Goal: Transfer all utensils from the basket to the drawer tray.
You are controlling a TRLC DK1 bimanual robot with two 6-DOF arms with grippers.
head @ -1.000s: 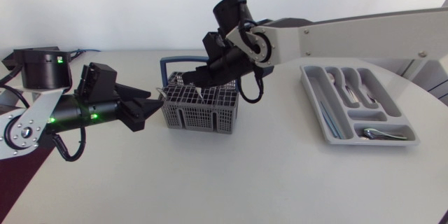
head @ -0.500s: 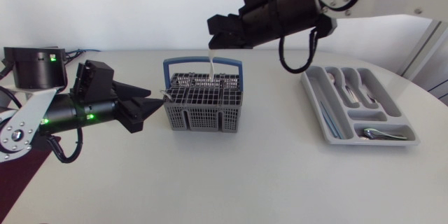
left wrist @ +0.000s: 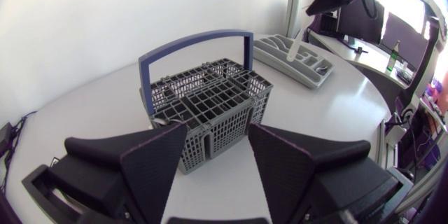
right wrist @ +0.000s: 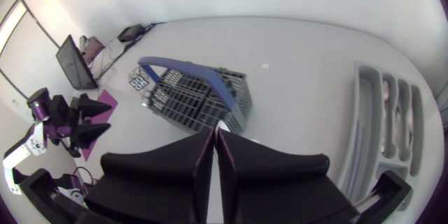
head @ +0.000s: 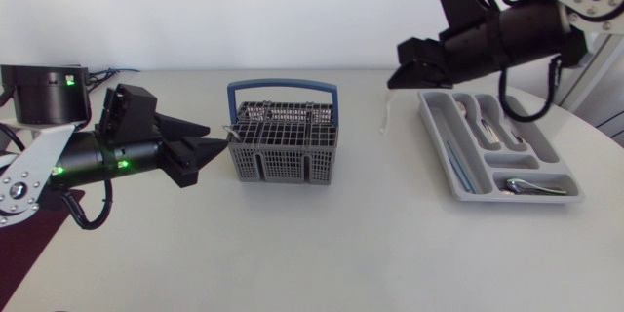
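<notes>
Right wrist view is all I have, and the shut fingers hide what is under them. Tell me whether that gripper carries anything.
Observer: Yes. In the head view a thin white utensil hangs down from the right gripper.
Operator: Say where it hangs.
Observer: Short of the drawer tray, on the side facing the basket, not yet over any compartment.
Operator: Report what the tray's crosswise end compartment holds.
Observer: Metal utensils lie in it.
</notes>
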